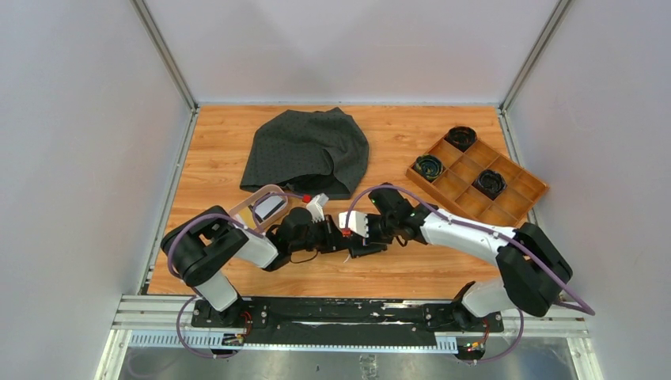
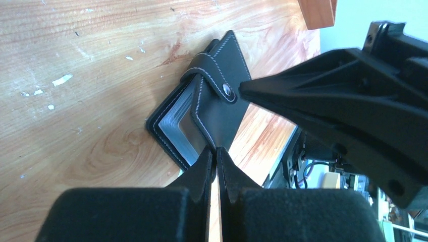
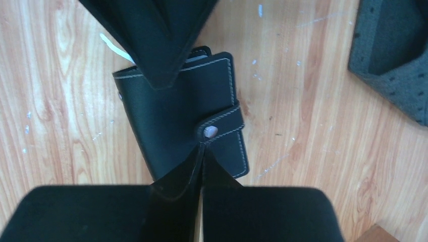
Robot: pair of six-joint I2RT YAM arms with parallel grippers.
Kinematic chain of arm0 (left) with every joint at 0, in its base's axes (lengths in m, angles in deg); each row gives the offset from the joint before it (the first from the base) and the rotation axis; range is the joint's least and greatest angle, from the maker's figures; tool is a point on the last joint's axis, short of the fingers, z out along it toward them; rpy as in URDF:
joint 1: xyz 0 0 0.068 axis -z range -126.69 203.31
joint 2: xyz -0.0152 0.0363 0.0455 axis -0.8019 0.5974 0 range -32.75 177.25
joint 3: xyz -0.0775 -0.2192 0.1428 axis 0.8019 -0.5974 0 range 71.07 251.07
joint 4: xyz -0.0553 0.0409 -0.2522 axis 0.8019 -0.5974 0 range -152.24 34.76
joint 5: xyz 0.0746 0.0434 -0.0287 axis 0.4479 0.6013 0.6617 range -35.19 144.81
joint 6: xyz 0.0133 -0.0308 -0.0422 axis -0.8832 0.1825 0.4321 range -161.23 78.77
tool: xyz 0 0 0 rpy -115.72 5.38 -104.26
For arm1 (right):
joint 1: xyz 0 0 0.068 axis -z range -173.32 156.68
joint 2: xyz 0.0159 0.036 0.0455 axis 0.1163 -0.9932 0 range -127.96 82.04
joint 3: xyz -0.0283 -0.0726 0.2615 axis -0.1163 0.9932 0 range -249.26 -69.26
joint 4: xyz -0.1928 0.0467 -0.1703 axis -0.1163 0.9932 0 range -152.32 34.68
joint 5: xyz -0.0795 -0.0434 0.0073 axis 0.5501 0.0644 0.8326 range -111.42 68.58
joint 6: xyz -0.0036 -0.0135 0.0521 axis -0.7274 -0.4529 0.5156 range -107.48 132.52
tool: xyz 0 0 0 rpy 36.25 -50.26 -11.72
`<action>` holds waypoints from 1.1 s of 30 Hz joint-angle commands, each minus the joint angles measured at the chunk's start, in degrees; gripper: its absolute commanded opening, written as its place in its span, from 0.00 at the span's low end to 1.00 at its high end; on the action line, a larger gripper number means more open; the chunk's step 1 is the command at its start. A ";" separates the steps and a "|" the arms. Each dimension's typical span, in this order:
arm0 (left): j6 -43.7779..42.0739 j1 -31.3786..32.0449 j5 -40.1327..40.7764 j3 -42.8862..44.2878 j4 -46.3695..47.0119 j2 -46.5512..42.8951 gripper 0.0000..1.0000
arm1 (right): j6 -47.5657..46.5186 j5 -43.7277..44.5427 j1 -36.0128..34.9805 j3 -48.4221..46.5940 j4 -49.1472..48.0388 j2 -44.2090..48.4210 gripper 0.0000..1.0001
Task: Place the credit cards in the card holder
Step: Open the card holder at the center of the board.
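Note:
The card holder is a black stitched wallet that lies folded on the wood, its strap snapped down. Greyish-blue pockets show at its open edge. My left gripper is shut, pinching the lower edge of the holder's cover. My right gripper is shut too, and its tips touch the strap end just below the round snap; whether the strap is pinched does not show. In the top view both grippers meet over the holder. The credit cards, grey and yellowish, lie in a pink oval dish to the left.
A dark grey dotted cloth lies bunched at the back centre. A long wooden compartment tray with three black round parts stands at the back right. White flecks mark the wood around the holder.

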 commanded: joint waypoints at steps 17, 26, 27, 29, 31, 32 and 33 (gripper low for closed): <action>-0.42 0.65 -2.63 -0.23 1.94 3.64 0.00 | -2.86 -10.25 2.64 0.69 5.00 1.46 0.49; -0.17 0.65 -3.54 -0.03 2.91 4.24 0.00 | 2.82 -2.65 0.93 -0.33 0.36 -3.09 0.48; -0.17 0.65 -3.57 -0.10 3.11 4.34 0.00 | 3.22 -1.31 0.85 -0.47 0.05 -3.77 0.47; -0.06 0.65 -3.75 -0.15 3.33 4.45 0.00 | 3.47 -0.20 0.89 -0.67 -0.07 -4.41 0.44; -0.15 0.65 -4.01 -0.13 3.35 4.60 0.00 | 3.79 0.09 0.89 -0.45 -0.60 -4.08 0.41; -0.16 0.65 -4.23 -0.06 3.35 4.80 0.00 | 3.96 0.52 0.84 -0.36 -0.96 -3.82 0.39; -0.22 0.61 -4.48 -0.04 3.35 4.92 0.00 | 4.08 1.11 0.88 -0.33 -1.32 -3.70 0.37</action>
